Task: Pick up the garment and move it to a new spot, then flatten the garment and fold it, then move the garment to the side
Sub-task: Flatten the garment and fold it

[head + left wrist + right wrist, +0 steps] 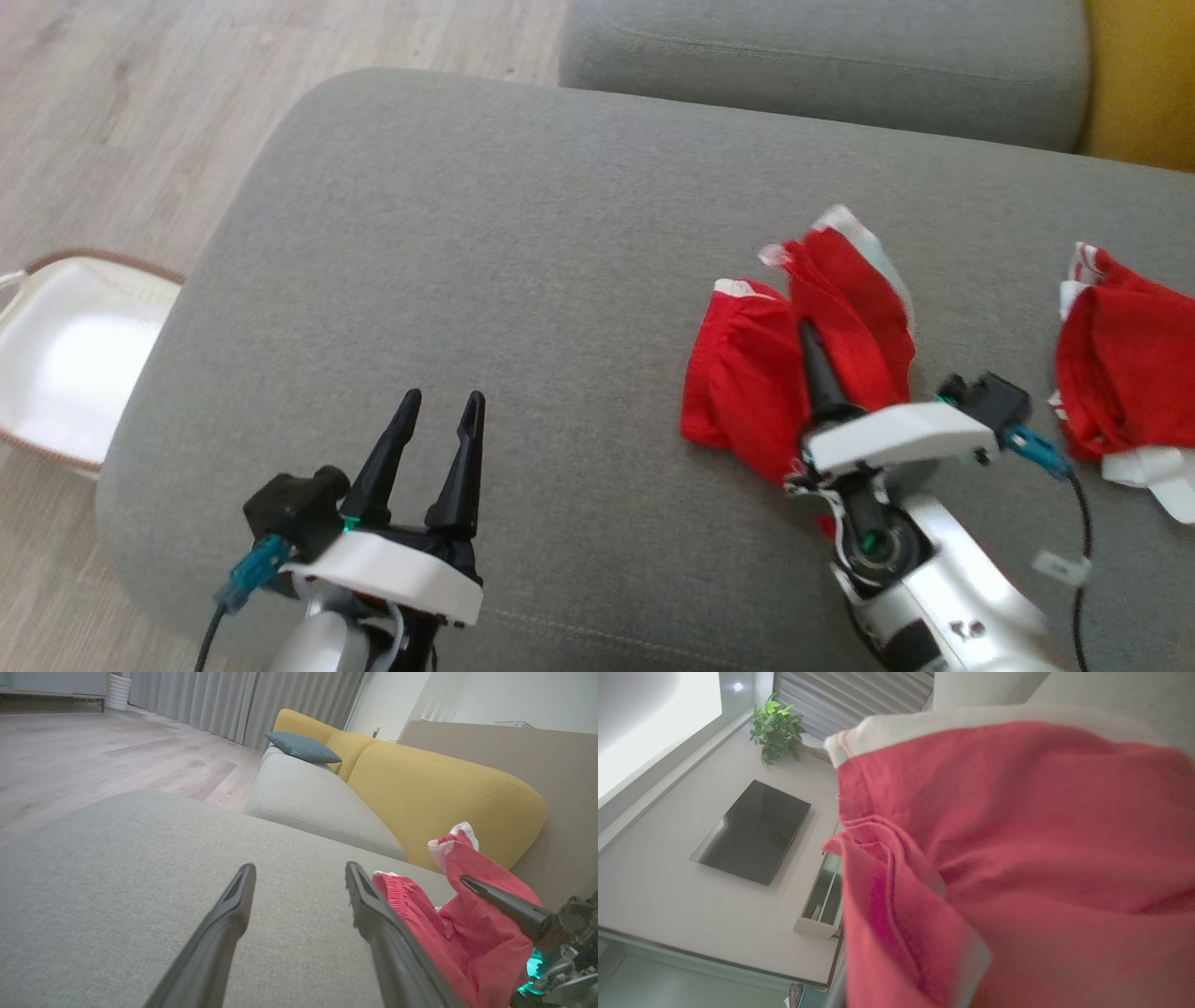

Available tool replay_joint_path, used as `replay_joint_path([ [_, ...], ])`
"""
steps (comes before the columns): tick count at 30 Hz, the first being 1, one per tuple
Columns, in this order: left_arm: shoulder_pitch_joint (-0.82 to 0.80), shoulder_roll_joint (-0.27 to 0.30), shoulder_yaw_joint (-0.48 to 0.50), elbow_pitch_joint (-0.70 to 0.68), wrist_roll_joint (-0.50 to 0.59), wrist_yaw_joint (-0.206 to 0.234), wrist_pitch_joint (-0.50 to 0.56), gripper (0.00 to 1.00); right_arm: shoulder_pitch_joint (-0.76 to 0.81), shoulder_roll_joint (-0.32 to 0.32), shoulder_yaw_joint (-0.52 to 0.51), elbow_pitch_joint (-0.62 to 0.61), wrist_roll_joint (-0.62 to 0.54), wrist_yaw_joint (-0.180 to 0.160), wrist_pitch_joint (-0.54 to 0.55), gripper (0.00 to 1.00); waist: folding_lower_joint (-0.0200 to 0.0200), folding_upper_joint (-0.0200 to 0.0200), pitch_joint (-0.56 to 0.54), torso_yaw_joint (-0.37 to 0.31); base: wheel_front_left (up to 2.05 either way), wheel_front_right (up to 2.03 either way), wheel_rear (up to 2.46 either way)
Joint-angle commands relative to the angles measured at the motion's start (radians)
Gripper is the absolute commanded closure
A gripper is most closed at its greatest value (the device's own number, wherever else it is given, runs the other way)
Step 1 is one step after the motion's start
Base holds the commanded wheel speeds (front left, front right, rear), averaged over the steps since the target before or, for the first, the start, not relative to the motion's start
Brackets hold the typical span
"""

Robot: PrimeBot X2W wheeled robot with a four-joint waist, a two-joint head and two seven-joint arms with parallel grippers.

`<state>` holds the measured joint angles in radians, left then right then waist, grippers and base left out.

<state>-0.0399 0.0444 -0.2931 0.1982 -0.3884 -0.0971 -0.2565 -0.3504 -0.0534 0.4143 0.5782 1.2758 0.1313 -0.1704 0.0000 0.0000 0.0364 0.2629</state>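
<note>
The garment [747, 373] is red cloth with white trim, bunched up on the right part of the grey cushion [523, 261]. My right gripper [808, 331] is shut on the garment, one dark finger lying across its middle, and part of the cloth stands up above it. The left wrist view shows the garment [467, 933] lifted beside that same right gripper [467, 882]. Red folds of the garment [1017, 858] cover my own fingers in the right wrist view. My left gripper [443, 401] hovers open and empty over the cushion's front left, well apart from the garment [300, 868].
A second red and white cloth [1130, 364] lies at the cushion's far right. A white basket [75, 364] stands on the wood floor to the left. Behind are another grey seat [822, 56], a yellow backrest [434, 788] and a blue pillow [303, 746].
</note>
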Motion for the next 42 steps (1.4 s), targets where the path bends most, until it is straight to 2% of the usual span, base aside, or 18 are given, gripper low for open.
replay_joint_path([
  [1,-0.028,0.006,0.023,-0.031,0.007,0.0,-0.005,0.0,-0.07,0.003,0.05,-0.023,0.012,-0.001,-0.022,1.0,0.0,0.0,0.007,0.016,0.0,0.0,0.0],
  [9,-0.038,0.006,0.014,-0.03,-0.003,0.005,-0.005,0.0,-0.142,0.003,0.179,0.087,0.048,-0.001,-0.064,1.0,0.0,0.0,0.025,0.061,0.0,0.0,0.0],
  [10,-0.039,0.006,0.014,-0.03,-0.006,0.007,-0.005,0.0,-0.157,0.003,0.204,0.121,0.052,-0.001,-0.071,0.18,0.0,0.0,0.029,0.067,0.0,0.0,0.0],
  [11,-0.039,0.006,0.013,-0.031,-0.007,0.007,-0.005,0.0,-0.163,0.003,0.215,0.14,0.056,-0.001,-0.074,0.0,0.0,0.0,0.032,0.07,0.0,0.0,0.0],
  [20,-0.05,0.006,0.005,-0.038,-0.017,0.012,-0.005,0.0,-0.215,0.003,0.358,0.211,0.068,-0.001,-0.078,0.0,0.0,0.0,0.061,0.078,0.0,0.0,0.0],
  [26,-0.064,0.006,-0.003,-0.037,-0.024,0.016,-0.005,0.0,-0.243,0.003,0.489,0.251,0.086,-0.001,-0.022,0.0,0.0,0.0,0.073,0.079,0.0,0.0,0.0],
  [34,-0.069,0.006,0.007,-0.03,-0.024,0.019,-0.005,0.0,-0.274,0.003,0.573,0.288,0.129,-0.001,-0.026,0.0,0.0,0.0,0.062,0.058,0.0,0.0,0.0],
  [38,-0.064,0.006,0.024,-0.034,-0.019,0.018,-0.005,0.0,-0.314,0.003,0.59,0.32,0.09,-0.001,-0.067,0.0,0.0,0.0,0.046,0.027,0.0,0.0,0.0],
  [42,-0.061,0.006,0.048,-0.052,-0.015,0.017,-0.005,0.0,-0.374,0.002,0.57,0.382,-0.034,-0.001,-0.09,0.0,0.0,0.0,0.028,-0.017,0.0,0.0,0.0],
])
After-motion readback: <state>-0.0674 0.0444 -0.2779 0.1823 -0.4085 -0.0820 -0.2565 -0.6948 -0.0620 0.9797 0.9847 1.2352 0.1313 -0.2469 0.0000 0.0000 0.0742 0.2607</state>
